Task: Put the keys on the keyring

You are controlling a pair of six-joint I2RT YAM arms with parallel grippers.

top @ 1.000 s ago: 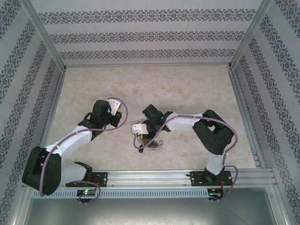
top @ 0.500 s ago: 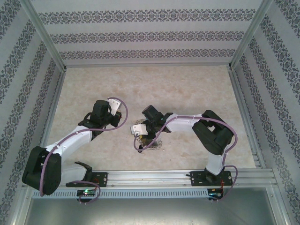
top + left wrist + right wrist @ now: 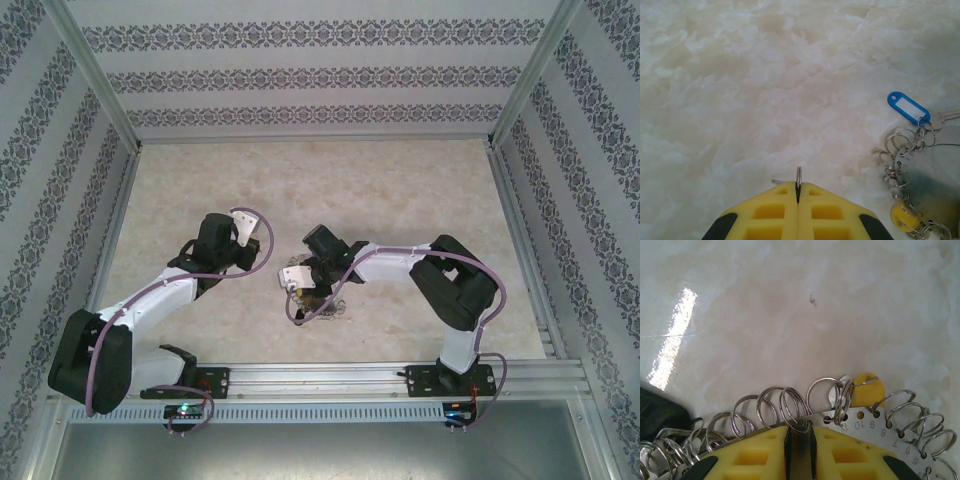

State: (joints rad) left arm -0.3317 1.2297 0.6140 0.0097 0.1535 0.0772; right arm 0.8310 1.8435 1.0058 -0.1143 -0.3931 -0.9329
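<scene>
The left gripper (image 3: 798,187) is pressed shut on a small split ring (image 3: 798,174), probably a key's. The right gripper (image 3: 800,434) is partly open over the keyring (image 3: 860,423), a numbered plate fringed with loops (image 3: 771,407), on the table (image 3: 790,315). One free loop should be approached edge-on; crowded loops, a yellow tag (image 3: 866,385) and a blue tag (image 3: 908,107) are close by.

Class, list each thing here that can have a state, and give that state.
keyring, lying on the table.
right gripper, partly open over the keyring.
left gripper, shut on a small ring.
blue tag, lying flat on the table.
</scene>
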